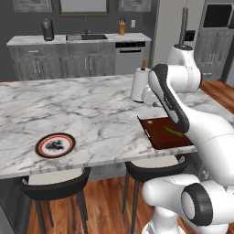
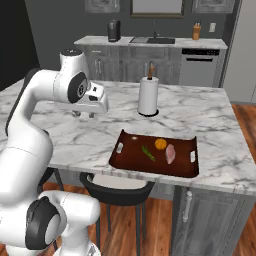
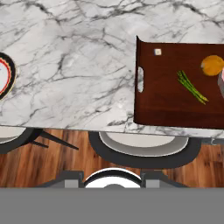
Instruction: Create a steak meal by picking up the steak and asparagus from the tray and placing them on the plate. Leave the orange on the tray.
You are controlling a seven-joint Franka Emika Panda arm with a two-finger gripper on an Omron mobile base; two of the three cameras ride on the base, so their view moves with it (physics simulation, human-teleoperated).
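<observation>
The flat rectangular dark reddish-brown tray (image 2: 155, 155) lies at the near edge of the white marble counter (image 2: 210, 117), on its right part. In the right base view three things lie on the tray: the thin green asparagus stalks (image 2: 148, 153) near the middle, the small round orange (image 2: 160, 144) just beyond them to the right, and the flat pinkish steak (image 2: 171, 153) to the right of the orange, close to it but I cannot tell if they touch. In the hand view the asparagus (image 3: 192, 86) and the orange (image 3: 212, 65) are clear, but the steak (image 3: 222, 81) is cut off by the right border and only a thin strip of it shows. In the left base view the white arm covers the right part of the tray (image 1: 161, 132); only a piece of the asparagus (image 1: 173, 131) is visible there.

The round plate with the red-orange ring and speckled white centre (image 1: 55, 145) stands on the left part of the counter near its near edge, well apart from the tray. In the hand view the plate (image 3: 6, 75) is cut by the left border.

The gripper (image 2: 85, 114) hangs above the counter, left of the tray and away from it. Its fingers are small and dark under the hand, so I cannot tell how wide the pincer is; nothing is seen between them.

A white paper towel roll (image 2: 148, 95) stands upright behind the tray
</observation>
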